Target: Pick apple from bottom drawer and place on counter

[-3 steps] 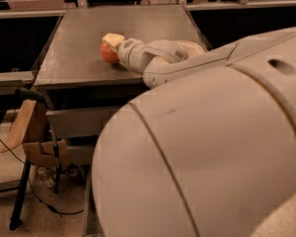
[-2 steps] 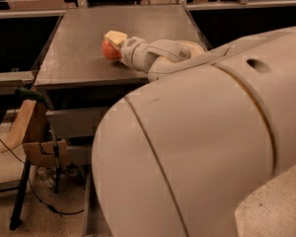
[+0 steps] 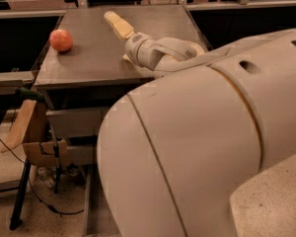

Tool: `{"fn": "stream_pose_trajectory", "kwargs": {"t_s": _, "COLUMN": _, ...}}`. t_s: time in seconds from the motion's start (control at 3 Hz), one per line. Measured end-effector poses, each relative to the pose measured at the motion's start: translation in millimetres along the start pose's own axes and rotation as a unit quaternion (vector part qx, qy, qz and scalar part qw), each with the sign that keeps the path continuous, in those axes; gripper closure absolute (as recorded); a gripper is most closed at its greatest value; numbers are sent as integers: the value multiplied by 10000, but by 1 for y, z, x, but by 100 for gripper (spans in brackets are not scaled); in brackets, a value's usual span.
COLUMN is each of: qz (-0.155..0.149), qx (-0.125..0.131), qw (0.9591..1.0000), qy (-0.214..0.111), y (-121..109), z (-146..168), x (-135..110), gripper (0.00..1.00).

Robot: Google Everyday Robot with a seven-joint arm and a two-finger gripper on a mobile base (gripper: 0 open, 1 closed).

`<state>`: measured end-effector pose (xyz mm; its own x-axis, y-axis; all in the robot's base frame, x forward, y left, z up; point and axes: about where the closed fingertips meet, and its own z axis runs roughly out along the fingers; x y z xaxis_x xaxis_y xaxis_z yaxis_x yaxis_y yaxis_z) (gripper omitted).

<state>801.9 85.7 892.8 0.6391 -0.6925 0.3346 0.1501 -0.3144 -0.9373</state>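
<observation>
Grey counter (image 3: 89,58) bears the apple (image 3: 61,40), well apart from the empty gripper (image 3: 112,19) held over its back part. The gripper is spread fully open. Placing is judged done, and only a retreat is needed.

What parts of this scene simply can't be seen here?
Camera view:
- Bottom drawer: inside hidden behind the robot's white arm.
- Counter: near right corner covered by that arm.
- Claw, above the counter's far middle: contact with the surface unclear.

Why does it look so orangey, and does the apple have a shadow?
Camera view: dim, warm light tints everything; the apple casts a small dark shadow on the counter beside it; the tool, over the counter's far side, looks pale yellow.
</observation>
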Motion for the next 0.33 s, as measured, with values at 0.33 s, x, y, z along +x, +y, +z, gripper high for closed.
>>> {"fn": "stream_pose_trajectory", "kwargs": {"t_s": 0.33, "qz": 0, "qx": 0, "qw": 10000, "qy": 0, "y": 0, "z": 0, "x": 0, "gripper": 0}}
